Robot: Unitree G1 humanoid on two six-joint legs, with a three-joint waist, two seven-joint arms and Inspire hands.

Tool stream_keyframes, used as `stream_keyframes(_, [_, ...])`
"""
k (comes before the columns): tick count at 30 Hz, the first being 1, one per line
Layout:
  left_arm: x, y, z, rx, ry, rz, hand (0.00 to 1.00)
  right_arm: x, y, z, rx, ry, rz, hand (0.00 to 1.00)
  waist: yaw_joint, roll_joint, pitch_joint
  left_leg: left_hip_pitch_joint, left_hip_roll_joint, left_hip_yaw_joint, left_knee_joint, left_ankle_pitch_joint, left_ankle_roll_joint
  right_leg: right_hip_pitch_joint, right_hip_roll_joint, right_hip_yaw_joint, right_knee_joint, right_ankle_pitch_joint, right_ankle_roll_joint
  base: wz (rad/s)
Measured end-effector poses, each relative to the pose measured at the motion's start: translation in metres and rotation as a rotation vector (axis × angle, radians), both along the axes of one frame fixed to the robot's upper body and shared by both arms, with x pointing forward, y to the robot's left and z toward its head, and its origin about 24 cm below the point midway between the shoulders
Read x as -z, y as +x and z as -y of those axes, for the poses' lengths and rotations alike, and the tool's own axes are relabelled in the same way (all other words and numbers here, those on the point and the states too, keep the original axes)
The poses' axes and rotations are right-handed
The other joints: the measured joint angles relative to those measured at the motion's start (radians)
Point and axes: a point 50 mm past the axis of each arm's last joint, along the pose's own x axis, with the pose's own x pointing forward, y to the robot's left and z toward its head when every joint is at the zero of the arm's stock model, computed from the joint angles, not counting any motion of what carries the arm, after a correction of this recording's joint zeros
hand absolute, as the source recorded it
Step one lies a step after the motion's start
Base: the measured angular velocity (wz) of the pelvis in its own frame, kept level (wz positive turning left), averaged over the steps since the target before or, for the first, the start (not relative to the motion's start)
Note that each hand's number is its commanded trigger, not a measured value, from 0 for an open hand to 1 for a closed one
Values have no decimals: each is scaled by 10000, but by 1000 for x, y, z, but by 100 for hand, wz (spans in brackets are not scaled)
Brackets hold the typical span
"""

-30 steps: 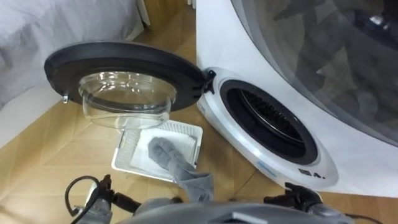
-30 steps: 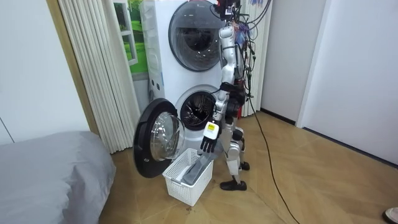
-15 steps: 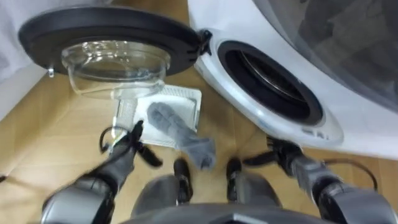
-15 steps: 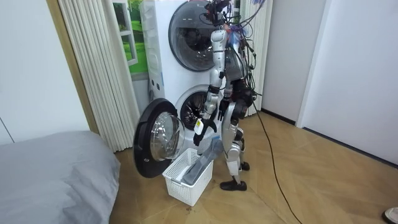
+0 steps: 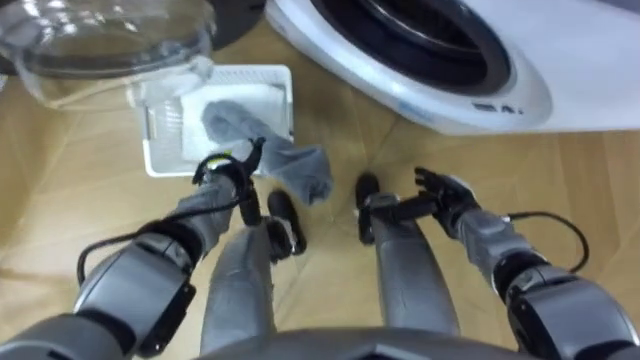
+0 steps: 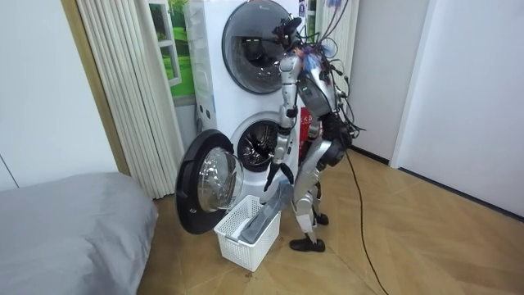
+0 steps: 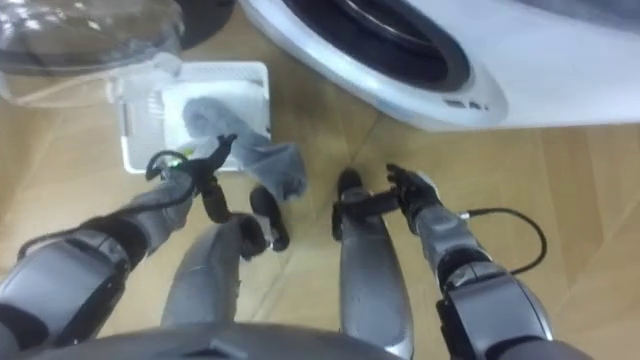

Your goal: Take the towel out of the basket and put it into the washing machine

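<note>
A grey towel point(image 5: 238, 122) lies in a white basket point(image 5: 160, 150) on the floor, one end draped over the basket's near rim point(image 5: 305, 172). My left hand point(image 5: 232, 180) hovers just short of that rim, beside the hanging end, fingers relaxed and holding nothing. On the other side my right hand point(image 5: 442, 190) hangs open over the bare floor, fingers spread. The washing machine's round opening point(image 5: 420, 35) is ahead on the right, with its door point(image 5: 100, 40) swung open above the basket. In the room view I stand bent forward over the basket point(image 6: 239, 238) and towel point(image 6: 267, 215).
The open door point(image 6: 205, 184) stands close on the basket's left. A grey bed point(image 6: 65, 233) lies further left, and curtains point(image 6: 123, 90) hang beside the machine. Wooden floor point(image 5: 90, 220) surrounds the basket.
I have bent forward, so the eye view has tipped down toward the floor. Both hands have come lower and forward, the left one nearing the basket's rim. The towel has not moved.
</note>
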Motion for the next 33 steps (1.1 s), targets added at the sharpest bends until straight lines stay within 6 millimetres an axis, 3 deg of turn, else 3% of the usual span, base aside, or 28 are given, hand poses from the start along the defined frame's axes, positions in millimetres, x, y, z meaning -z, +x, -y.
stream_keyframes(8, [-29,31,16,1711,1031,1241,0,-25,29,-5,621,1190,1583,0,-596,-4,2,-2512,159,-26,2409,-598,133,-2624,-213,161,2652,-777,-137,11])
stream_keyframes(15, [-42,41,17,2095,1338,2081,0,-35,40,-11,390,1385,2222,0,-866,-11,5,-3531,533,-196,3644,-1094,65,-3492,-115,60,3622,-1163,-277,-2])
stream_keyframes(17, [-42,41,13,2074,1459,2151,0,-40,43,-14,174,1545,2471,0,-881,-10,4,-3788,710,-275,4035,-1295,30,-3697,44,48,3865,-1262,-291,-13])
stream_keyframes(22, [-43,41,9,1988,1537,2371,0,-42,45,-18,12,1861,2660,0,-913,-11,4,-4147,878,-348,4736,-1667,-23,-4038,182,91,4450,-1553,-309,-9])
stream_keyframes(23, [-43,41,8,1972,1536,2466,27,-43,45,-19,-9,1948,2685,0,-909,-12,3,-4222,909,-364,4844,-1725,-24,-4101,204,98,4544,-1592,-307,0])
stream_keyframes(24, [-43,41,8,1971,1552,2509,82,-43,46,-20,-52,2022,2708,0,-908,-17,0,-4251,927,-363,4882,-1748,-21,-4142,216,103,4577,-1597,-313,-6])
stream_keyframes(25, [-41,39,7,2002,1612,2508,100,-44,46,-21,-106,2147,2723,0,-909,-20,2,-4293,998,-350,4989,-1813,4,-4182,242,94,4653,-1637,-321,-8])
stream_keyframes(30, [-34,32,-4,2277,2127,2230,100,-44,46,-28,-334,2434,2702,0,-1177,-115,11,-4408,1020,-433,5191,-1903,12,-4208,140,-58,4849,-1784,-366,6])
stream_keyframes(33, [-29,27,-12,2342,2455,1803,100,-44,46,-32,-402,2525,2714,0,-1375,-400,4,-4458,1009,-433,5315,-1951,5,-4272,51,-93,5025,-1886,-411,6])
